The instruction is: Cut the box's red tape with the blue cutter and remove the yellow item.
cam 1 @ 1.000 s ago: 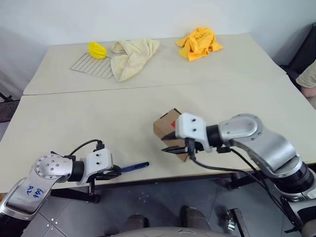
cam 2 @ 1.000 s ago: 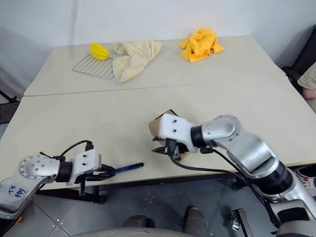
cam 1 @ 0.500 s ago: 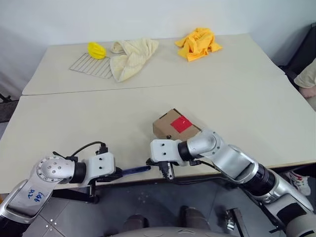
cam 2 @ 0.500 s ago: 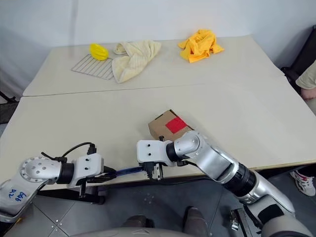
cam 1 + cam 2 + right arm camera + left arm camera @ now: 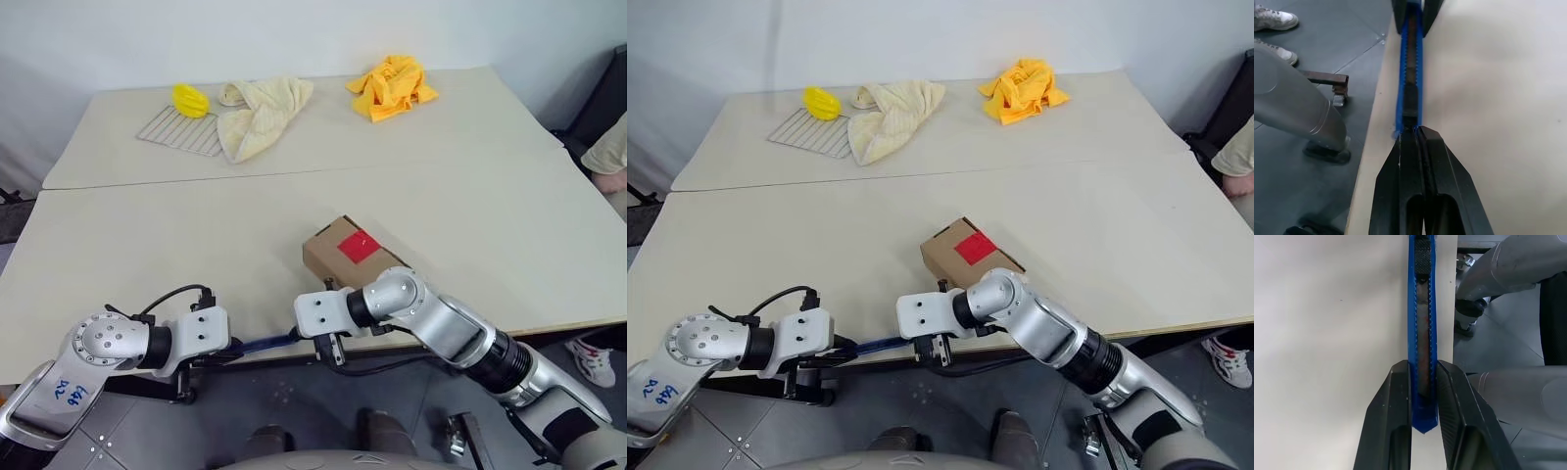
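At the pale counter (image 5: 147, 255) near edge, the left claw (image 5: 1423, 396) grips the blue cutter (image 5: 1422, 328) by its tip, arm low and angled inward. The right claw (image 5: 1418, 142), fingers pressed together at the cutter's other end (whether pinching it, unclear), reaches across leftward. The box (image 5: 345, 257) with red tape (image 5: 360, 245) sits just behind.

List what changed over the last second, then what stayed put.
The right gripper left the box, swung down toward the table's near edge and shut on the tail end of the blue cutter. The box's red tape is now uncovered. The left gripper kept its grip on the cutter's other end; the box stayed in place.
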You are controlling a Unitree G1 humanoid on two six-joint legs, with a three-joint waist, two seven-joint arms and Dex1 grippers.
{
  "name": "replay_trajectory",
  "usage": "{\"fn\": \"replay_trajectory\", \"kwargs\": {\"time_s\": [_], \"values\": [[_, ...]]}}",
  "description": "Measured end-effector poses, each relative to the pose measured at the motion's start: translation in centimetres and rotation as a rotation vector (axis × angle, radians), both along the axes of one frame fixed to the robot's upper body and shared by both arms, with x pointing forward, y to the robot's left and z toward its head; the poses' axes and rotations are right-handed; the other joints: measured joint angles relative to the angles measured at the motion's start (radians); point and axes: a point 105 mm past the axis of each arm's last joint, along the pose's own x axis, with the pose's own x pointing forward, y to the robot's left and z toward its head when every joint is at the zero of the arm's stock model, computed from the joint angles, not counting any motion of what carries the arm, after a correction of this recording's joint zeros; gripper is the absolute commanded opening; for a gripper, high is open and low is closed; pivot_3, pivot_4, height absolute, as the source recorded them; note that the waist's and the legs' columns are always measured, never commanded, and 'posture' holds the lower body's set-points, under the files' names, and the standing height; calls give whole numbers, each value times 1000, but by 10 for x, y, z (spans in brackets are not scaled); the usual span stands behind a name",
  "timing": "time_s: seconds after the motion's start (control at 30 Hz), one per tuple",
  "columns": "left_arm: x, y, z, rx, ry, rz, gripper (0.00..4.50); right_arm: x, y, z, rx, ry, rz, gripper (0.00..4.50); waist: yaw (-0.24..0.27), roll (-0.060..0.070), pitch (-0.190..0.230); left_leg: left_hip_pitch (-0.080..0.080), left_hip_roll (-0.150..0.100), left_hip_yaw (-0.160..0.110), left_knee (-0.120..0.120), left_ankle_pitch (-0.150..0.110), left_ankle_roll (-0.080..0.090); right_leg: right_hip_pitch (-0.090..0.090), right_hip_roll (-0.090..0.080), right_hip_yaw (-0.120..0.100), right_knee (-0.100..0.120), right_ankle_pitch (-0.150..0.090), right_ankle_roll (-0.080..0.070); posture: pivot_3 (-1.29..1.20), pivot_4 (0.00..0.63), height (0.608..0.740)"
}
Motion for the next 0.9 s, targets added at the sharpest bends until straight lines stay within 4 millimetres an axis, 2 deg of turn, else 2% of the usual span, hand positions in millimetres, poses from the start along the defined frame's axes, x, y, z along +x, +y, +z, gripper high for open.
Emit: {"fn": "replay_trajectory", "kwargs": {"time_s": [0.5, 0.9], "values": [[3, -2, 1, 4, 6, -3, 460, 4, 1, -1, 4, -33, 15, 60, 3, 0, -1, 1, 0, 0, 0, 0, 0, 1, 0, 0, 0, 0, 0, 0, 150, 740], [5, -2, 1, 9, 5, 1, 460, -3, 21, -7, 37, -16, 44, 60, 3, 0, -2, 1, 0, 0, 0, 0, 0, 1, 0, 0, 1, 0, 0, 0, 150, 740]]}}
